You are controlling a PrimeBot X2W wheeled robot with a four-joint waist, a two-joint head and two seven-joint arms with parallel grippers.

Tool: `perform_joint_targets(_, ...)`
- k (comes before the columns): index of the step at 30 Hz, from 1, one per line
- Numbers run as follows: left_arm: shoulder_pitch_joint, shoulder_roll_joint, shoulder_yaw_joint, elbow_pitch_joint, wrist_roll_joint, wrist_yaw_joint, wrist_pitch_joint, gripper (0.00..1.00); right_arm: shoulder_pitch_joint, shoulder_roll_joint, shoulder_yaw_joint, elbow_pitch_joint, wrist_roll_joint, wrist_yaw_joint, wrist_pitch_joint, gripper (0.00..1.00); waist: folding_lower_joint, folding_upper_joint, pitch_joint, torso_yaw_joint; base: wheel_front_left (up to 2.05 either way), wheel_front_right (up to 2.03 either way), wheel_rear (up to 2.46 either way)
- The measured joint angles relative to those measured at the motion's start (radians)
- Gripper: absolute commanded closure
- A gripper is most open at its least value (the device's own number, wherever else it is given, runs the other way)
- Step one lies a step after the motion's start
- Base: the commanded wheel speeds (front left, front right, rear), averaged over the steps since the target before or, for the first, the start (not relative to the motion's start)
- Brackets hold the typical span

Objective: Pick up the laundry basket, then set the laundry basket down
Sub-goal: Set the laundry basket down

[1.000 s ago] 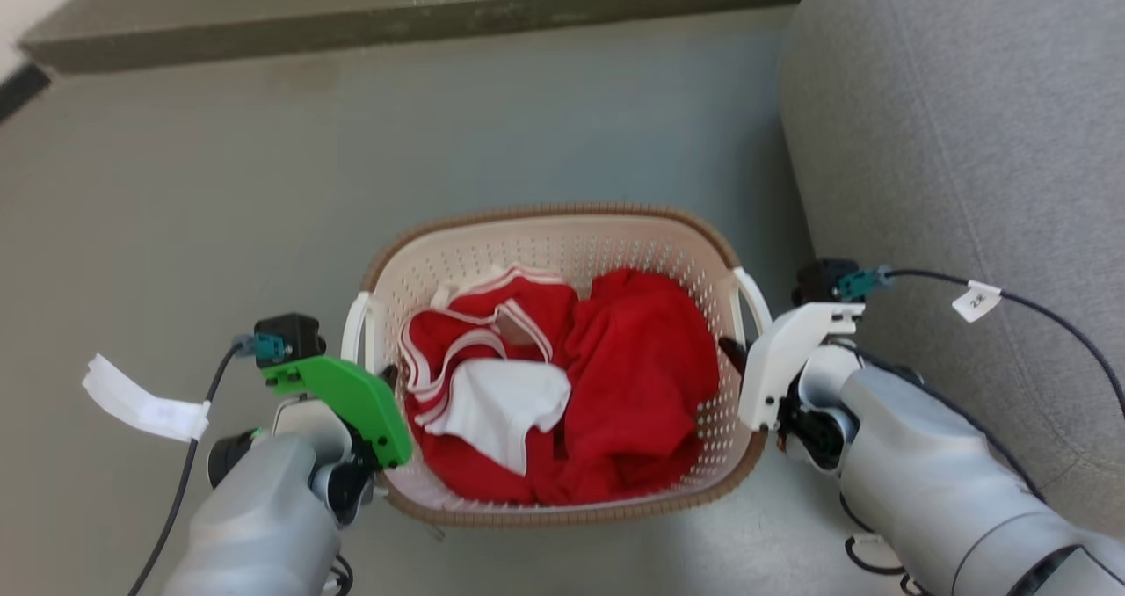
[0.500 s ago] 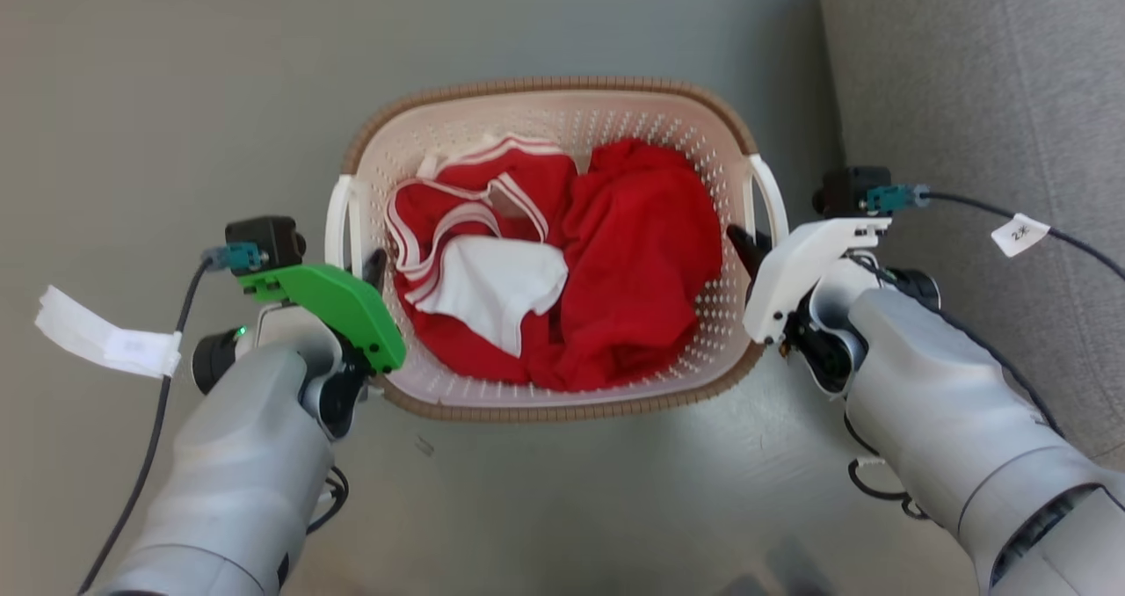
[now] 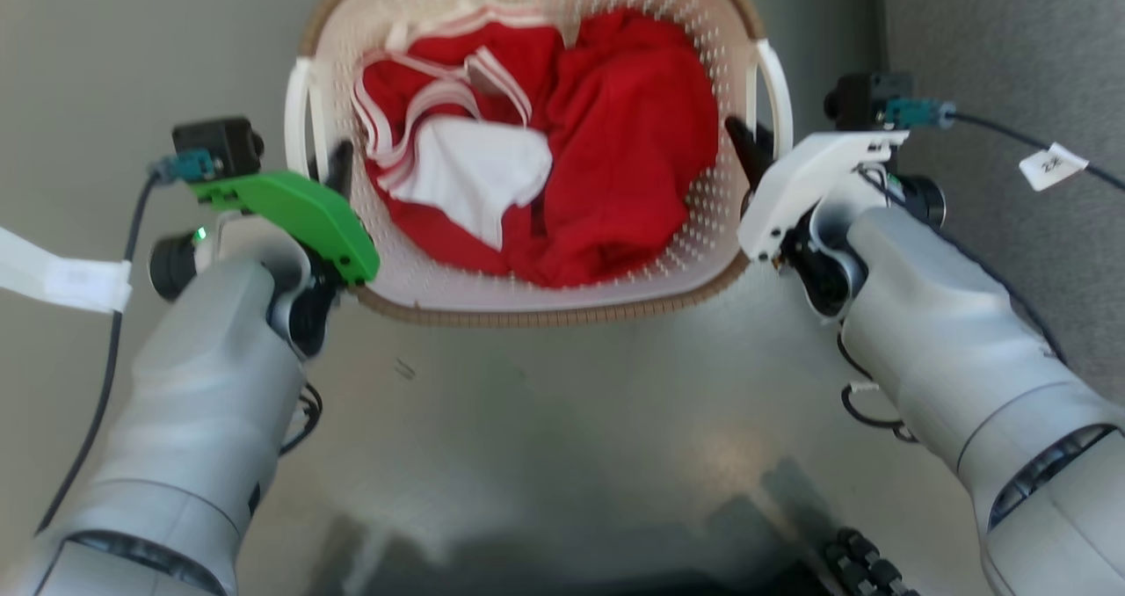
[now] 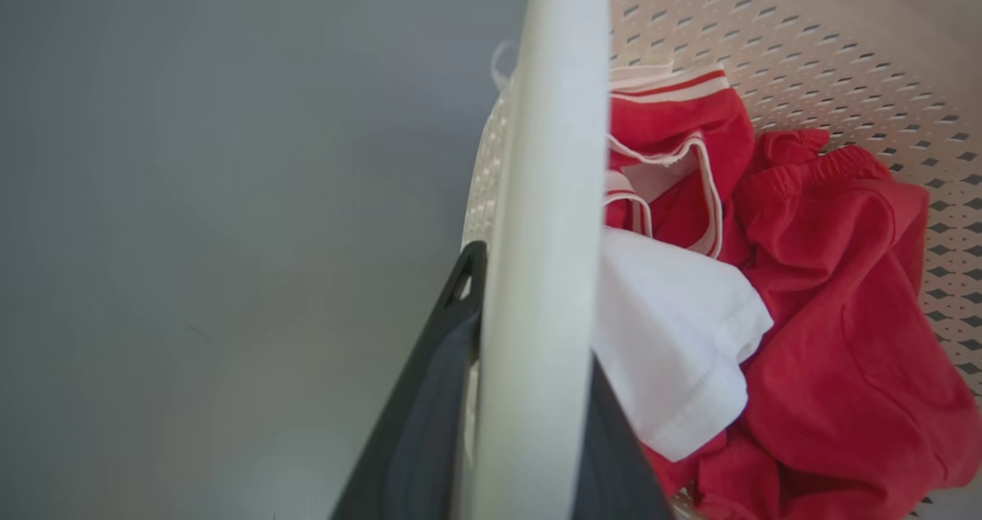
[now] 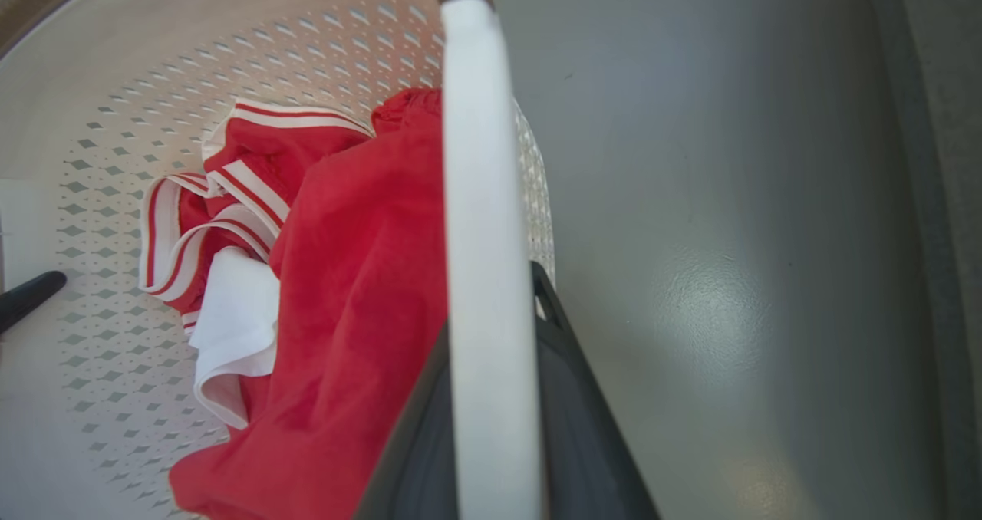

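The laundry basket (image 3: 545,316) lies at 12 o'clock, with the left tool (image 3: 327,165) clamped on its 9 o'clock handle (image 3: 299,112) and the right tool (image 3: 760,143) on its 3 o'clock handle (image 3: 778,86). The grasp looks done. I cannot tell whether the basket is off the floor (image 3: 562,420), and setting it down remains.

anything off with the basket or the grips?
Nothing stands out. The left gripper and right gripper each have their jaws shut on a side handle of the basket. The clothes lie inside, none over the rim.
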Motion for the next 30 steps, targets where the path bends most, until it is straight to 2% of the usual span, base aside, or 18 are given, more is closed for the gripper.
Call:
perform_joint_targets(17,-0.105,0.024,-0.03,-0.038,0.023,0.0,-0.052,1.0,-0.093,-0.001,-0.037,0.003,0.002,0.0,-0.05,1.0,0.0,0.0,0.233,-0.017,0.0,0.0,0.0)
perform_joint_targets(30,-0.137,0.04,-0.038,-0.06,0.023,0.0,-0.081,1.0,-0.138,-0.001,-0.049,0.001,-0.018,0.0,-0.066,1.0,-0.0001,0.0,0.308,-0.019,0.0,0.0,0.0)
